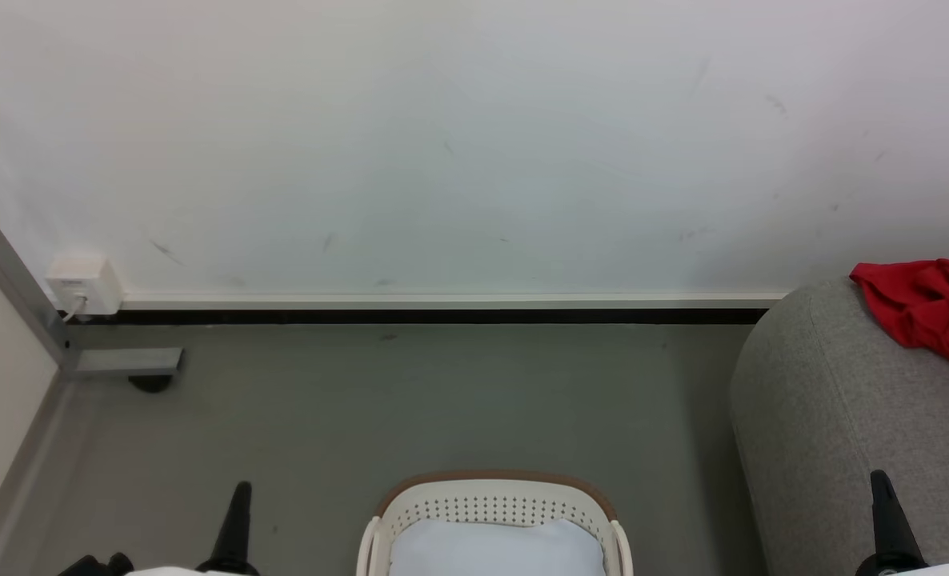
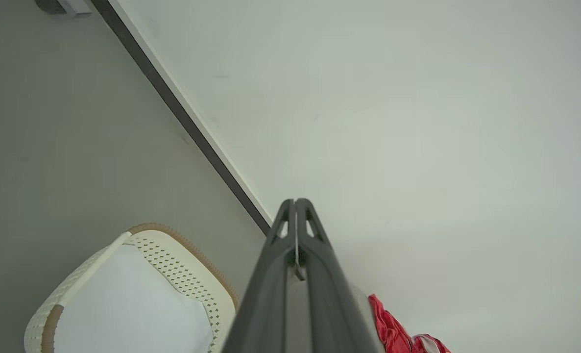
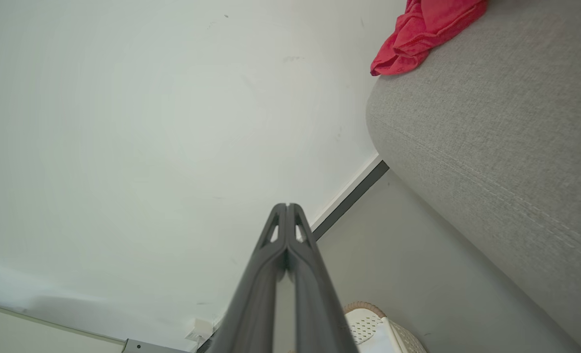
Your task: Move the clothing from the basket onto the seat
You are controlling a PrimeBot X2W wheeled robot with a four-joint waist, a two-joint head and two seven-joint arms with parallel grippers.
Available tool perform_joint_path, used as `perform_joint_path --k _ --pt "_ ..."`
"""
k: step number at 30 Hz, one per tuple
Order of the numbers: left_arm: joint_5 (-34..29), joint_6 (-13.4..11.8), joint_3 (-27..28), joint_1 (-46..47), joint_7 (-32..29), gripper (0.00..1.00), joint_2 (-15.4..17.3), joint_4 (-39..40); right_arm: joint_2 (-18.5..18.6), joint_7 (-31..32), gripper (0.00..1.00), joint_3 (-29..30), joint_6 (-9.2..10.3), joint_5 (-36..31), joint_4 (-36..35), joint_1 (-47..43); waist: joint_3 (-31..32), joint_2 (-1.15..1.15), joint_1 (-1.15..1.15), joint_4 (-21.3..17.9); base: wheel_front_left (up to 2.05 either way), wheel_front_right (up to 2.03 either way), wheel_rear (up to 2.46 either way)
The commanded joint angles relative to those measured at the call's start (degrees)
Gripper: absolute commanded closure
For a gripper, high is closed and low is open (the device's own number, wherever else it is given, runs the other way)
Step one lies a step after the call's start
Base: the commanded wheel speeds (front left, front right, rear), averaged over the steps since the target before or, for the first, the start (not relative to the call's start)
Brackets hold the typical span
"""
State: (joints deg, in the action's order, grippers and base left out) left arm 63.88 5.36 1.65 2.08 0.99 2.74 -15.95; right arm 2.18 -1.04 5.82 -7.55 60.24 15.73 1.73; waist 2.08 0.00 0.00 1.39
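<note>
Red clothing (image 1: 930,308) lies crumpled on top of the grey seat (image 1: 834,416) at the right; the same clothing (image 3: 420,34) shows on the seat (image 3: 491,132) in the right wrist view, and a red fold of clothing (image 2: 393,328) peeks beside the left fingers. The cream basket (image 1: 494,500) stands on the floor at bottom centre, holding plain pale padding (image 1: 494,548). My left gripper (image 1: 238,490) is shut and empty, left of the basket (image 2: 182,272). My right gripper (image 1: 881,480) is shut and empty, in front of the seat.
A white wall with a black skirting strip (image 1: 442,316) runs across the back. A grey metal frame leg (image 1: 18,292) and a white wall socket (image 1: 82,284) stand at the left. Grey floor (image 1: 410,400) lies between wall and basket.
</note>
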Motion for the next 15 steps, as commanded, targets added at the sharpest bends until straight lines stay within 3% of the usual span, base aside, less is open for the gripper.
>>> perform_joint_path --k 1,15 --pt "1.8 0.4 0.5 1.2 -0.4 1.00 0.2 0.7 0.7 0.4 1.00 0.2 0.06 1.6 -0.7 1.3 0.0 0.00 0.00 0.0 0.00 0.00 0.00" --pt "9.3 0.9 1.8 2.1 -2.5 1.00 0.2 1.1 0.8 2.5 1.00 0.4 0.07 10.4 -1.0 2.3 -0.6 0.00 0.00 -0.3 0.00 0.00 0.00"
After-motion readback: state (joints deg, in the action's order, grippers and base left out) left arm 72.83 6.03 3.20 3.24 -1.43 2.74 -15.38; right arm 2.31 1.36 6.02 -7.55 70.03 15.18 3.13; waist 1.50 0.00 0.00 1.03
